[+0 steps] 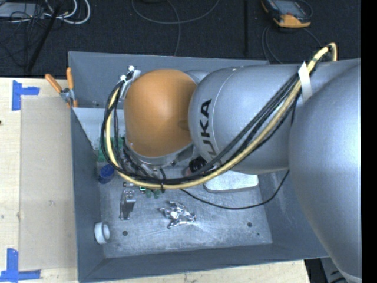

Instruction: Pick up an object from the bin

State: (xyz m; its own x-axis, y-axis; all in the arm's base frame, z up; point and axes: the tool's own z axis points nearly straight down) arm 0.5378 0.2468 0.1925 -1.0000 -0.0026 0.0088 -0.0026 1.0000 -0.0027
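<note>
Nearest you, by the near-left corner of the bin (pixel 177 263), a small white cap-like cylinder (pixel 102 233) sits on the floor, close to the left wall; a little farther in and toward the middle of the near side you will see a crumpled silvery piece (pixel 177 214), lying by itself and well apart from the cap; between those two and slightly beyond them the end effector (pixel 126 205) comes down under the wrist and stands over bare bin floor, near the left wall, beside the silvery piece and not touching it; you cannot tell from this angle whether the end effector is apart or together, and what it may be clamped on is hidden; farther along the left wall a small blue thing (pixel 106 173) lies just beside the wrist cables (pixel 253 140), its shape too small to make out; toward the middle of the bin a pale flat piece (pixel 232 183) shows partly from beneath the arm (pixel 253 117); above all this the orange cover (pixel 156 111) on the wrist hides the far-left part of the floor, and the grey arm body reaches in across the right wall.
</note>
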